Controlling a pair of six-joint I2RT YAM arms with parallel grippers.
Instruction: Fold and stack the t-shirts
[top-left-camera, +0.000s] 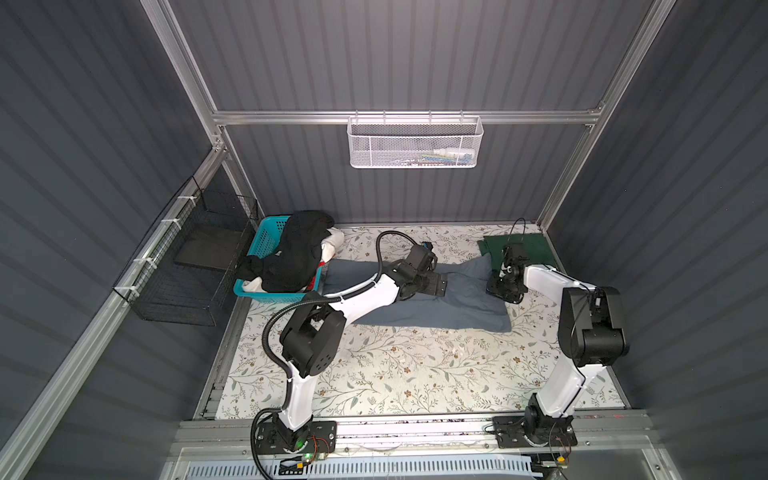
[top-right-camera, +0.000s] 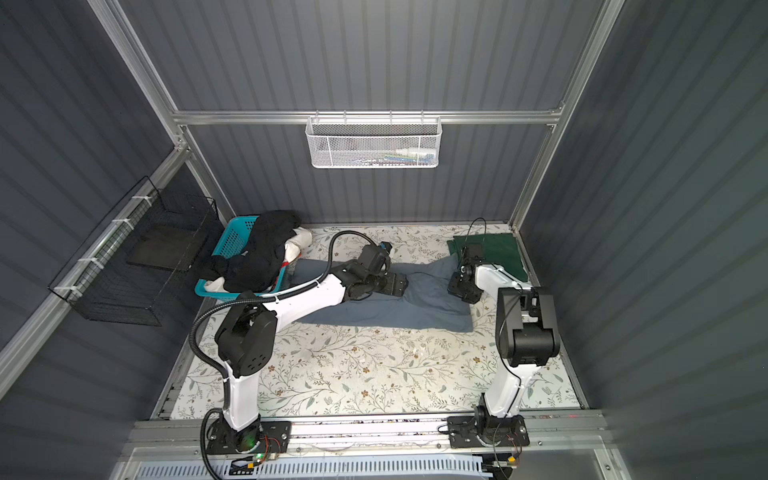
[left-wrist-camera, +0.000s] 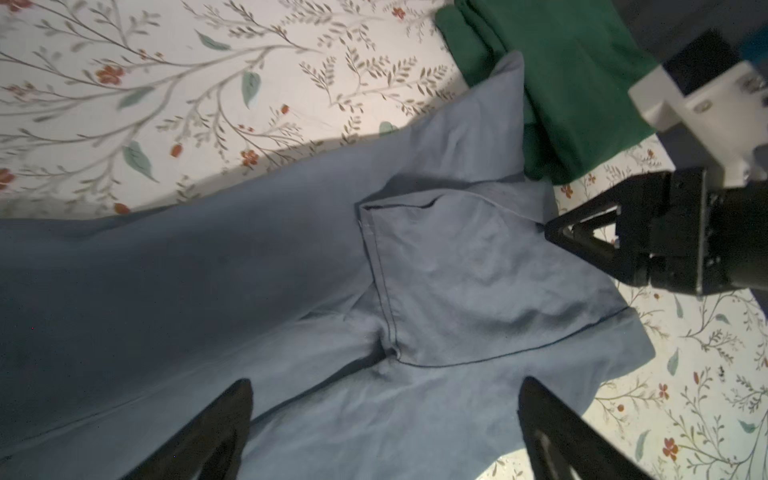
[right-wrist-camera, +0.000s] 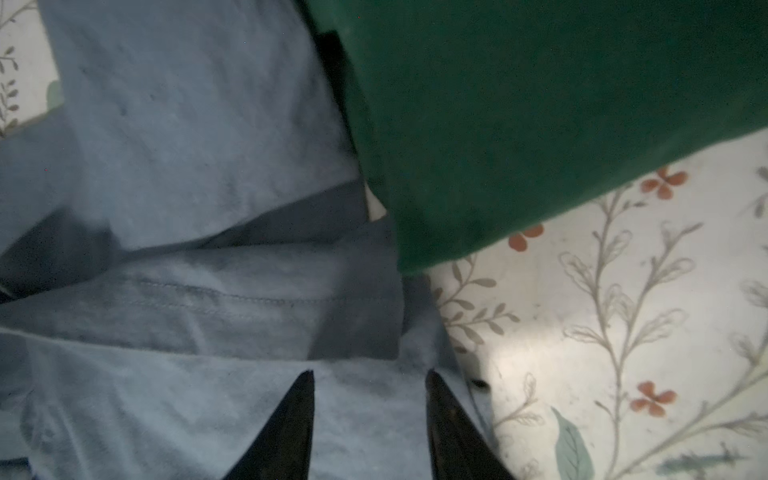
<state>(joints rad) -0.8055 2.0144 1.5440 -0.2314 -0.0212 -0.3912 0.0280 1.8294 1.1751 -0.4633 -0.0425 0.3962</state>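
Right wrist view shows the right end effector (right-wrist-camera: 370, 376) low over the edge of the slate blue-grey t-shirt (right-wrist-camera: 187, 137). Its jaws stand partly apart with cloth between the tips, and I do not see them clamped on it. The left end effector (left-wrist-camera: 386, 386) hovers over the middle of the same shirt with its jaws wide apart and holds nothing.

In both top views this shirt lies folded lengthwise along the far half of the table (top-left-camera: 415, 374). Its right end touches the dark green t-shirt (top-left-camera: 536, 245), which lies folded at the far right corner. The other t-shirts (top-left-camera: 295, 257) are heaped in the turquoise basket (top-left-camera: 266, 239) at the far left corner.

I judge that the step in hand is a later fold of the blue-grey shirt. The next move calls for a pinch on the blue-grey edge only, without catching the green cloth beside it.

A floral cover lies on the table. Dark ribbed walls (top-left-camera: 415, 54) and an aluminium frame (top-left-camera: 407, 117) enclose it. A white mesh tray (top-left-camera: 415, 143) hangs at the back and a black wire basket (top-left-camera: 187, 266) on the left.
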